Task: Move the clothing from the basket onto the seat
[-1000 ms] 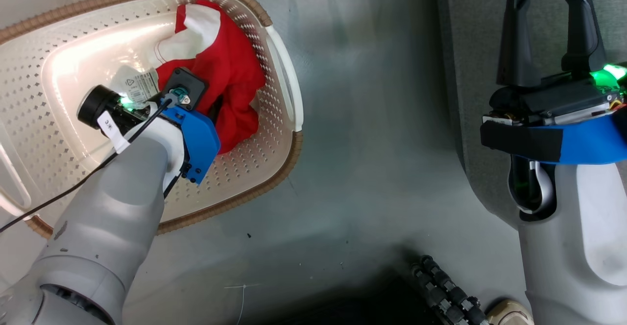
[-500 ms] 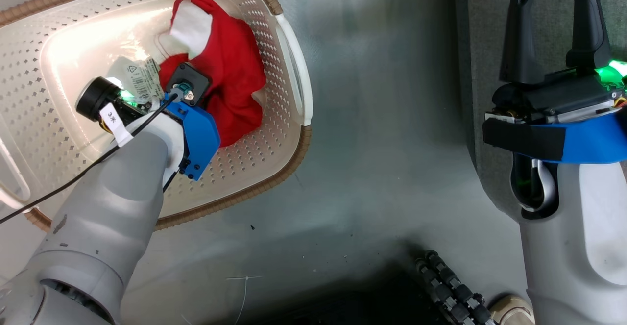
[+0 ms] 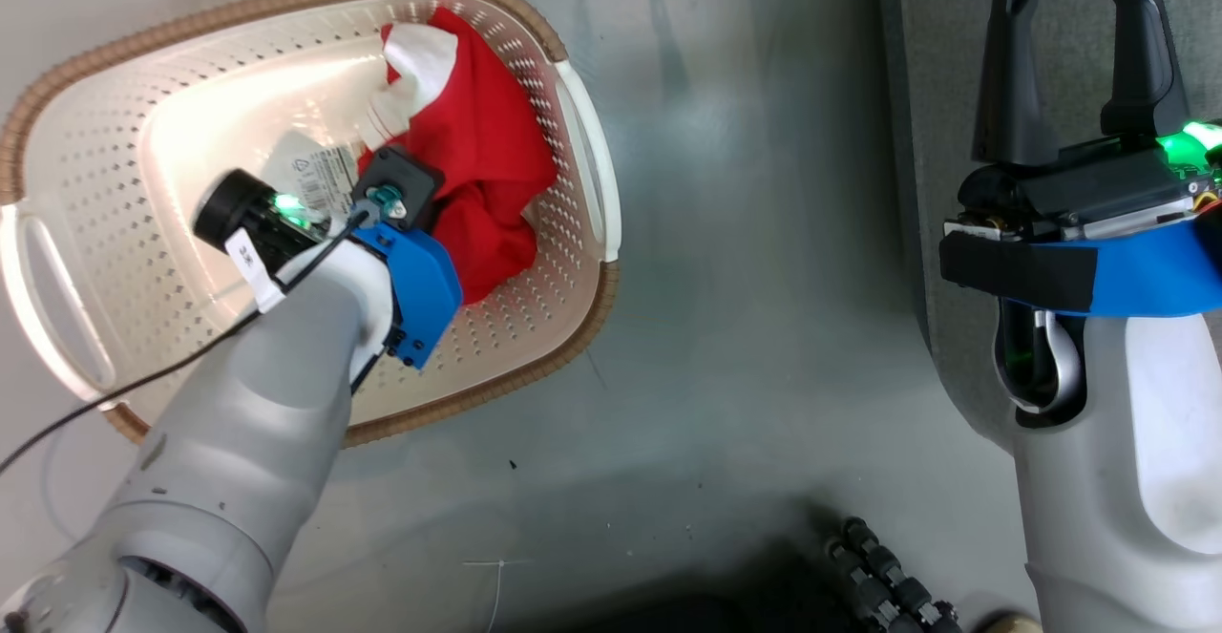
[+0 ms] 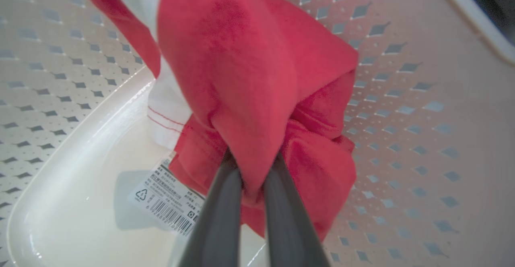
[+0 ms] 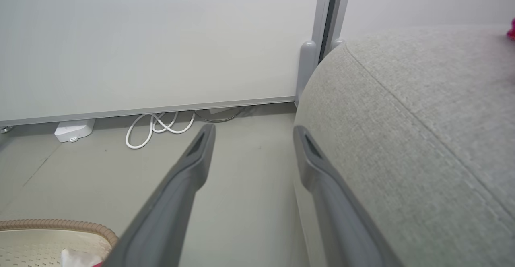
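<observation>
The right gripper point(image 5: 253, 129) holds its two dark fingers well apart above the grey floor point(image 5: 241, 202), just beside the rounded edge of the seat point(image 5: 410, 110), with a coiled white cable point(image 5: 159, 128) along the wall point(image 5: 161, 37) and the basket point(image 5: 60, 224) rim at the lower left.

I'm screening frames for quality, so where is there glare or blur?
Head view: strong glare on the basket floor. Left wrist view: the left end effector's fingers look soft, the label sticker sharp. Right wrist view: even light, seat weave crisp.
</observation>
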Tool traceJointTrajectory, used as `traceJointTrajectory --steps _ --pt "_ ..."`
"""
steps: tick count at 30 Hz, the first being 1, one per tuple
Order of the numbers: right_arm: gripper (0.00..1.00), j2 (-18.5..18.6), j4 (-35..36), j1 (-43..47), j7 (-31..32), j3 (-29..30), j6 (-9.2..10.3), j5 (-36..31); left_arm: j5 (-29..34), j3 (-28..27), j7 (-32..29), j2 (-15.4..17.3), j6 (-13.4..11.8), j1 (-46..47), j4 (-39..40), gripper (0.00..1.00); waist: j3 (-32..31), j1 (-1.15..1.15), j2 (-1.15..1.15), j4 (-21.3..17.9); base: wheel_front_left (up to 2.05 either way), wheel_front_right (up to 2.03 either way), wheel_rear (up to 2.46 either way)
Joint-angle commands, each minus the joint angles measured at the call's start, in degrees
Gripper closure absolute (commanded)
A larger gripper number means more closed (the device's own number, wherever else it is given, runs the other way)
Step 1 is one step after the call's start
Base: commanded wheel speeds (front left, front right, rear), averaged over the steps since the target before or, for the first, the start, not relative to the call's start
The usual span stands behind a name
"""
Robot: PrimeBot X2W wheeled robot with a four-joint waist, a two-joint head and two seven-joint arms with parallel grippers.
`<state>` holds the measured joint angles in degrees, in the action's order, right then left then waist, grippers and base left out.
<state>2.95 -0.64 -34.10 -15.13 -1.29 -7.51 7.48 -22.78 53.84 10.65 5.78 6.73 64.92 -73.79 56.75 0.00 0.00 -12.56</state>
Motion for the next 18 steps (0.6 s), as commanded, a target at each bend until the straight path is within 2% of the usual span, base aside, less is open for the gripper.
traceJointTrajectory --steps 1,9,18 --pt "0.0 -0.1 -0.1 0.4 0.0 0.1 0.04 -0.5 -0.6 0.2 1.1 -0.4 0.5 -1.1 0.3 1.0 -1.6 0.0 0.0 0.8 0.0 0.0 0.0" --pt "0.0 -0.1 -1.5 1.7 0.0 0.4 0.04 -1.0 -3.3 0.3 3.9 -1.6 0.7 -4.5 2.7 1.0 -6.7 0.0 0.0 2.8 0.0 0.0 0.0" --pt "0.0 -0.1 -4.1 4.3 0.0 1.2 0.05 -1.7 -7.2 0.2 4.6 -1.9 0.8 -9.7 10.2 1.0 -13.7 0.0 0.0 5.5 0.0 0.0 0.0"
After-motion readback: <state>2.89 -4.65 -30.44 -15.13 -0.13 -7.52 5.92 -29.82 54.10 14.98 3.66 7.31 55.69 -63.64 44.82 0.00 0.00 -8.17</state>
